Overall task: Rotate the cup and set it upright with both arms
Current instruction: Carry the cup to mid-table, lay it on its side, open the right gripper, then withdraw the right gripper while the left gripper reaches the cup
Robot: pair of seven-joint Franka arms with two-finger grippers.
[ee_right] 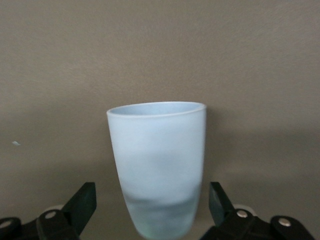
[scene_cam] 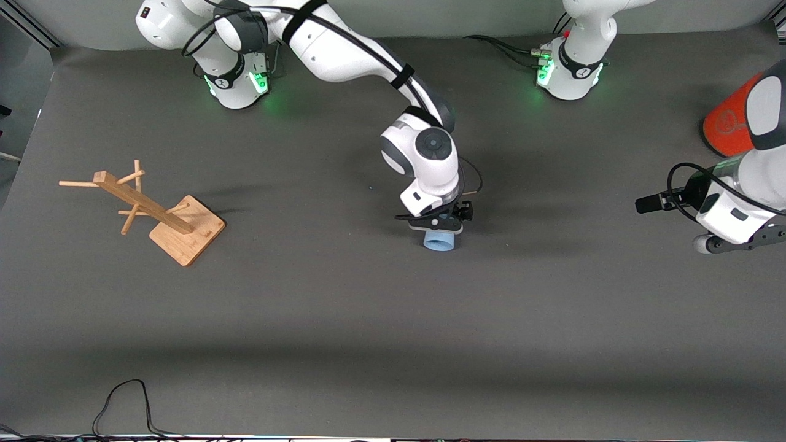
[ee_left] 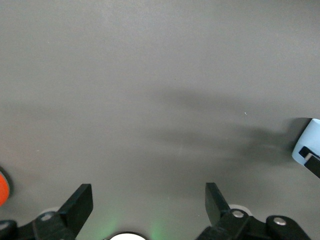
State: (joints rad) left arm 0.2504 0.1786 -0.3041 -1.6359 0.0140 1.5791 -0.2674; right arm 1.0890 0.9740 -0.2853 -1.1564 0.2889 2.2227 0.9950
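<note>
The light-blue cup lies on its side in the middle of the table, its mouth toward the front camera. My right gripper is low over it and open. In the right wrist view the cup sits between the fingers near its rounded base, with a gap on each side. My left gripper waits, open and empty, over the left arm's end of the table. Its wrist view shows the spread gripper above bare mat and the cup at the edge.
A wooden rack with pegs stands upright at the right arm's end. An orange-red cylinder with a grey lid stands at the left arm's end, farther from the front camera than the left gripper. Black cables lie along the table's near edge.
</note>
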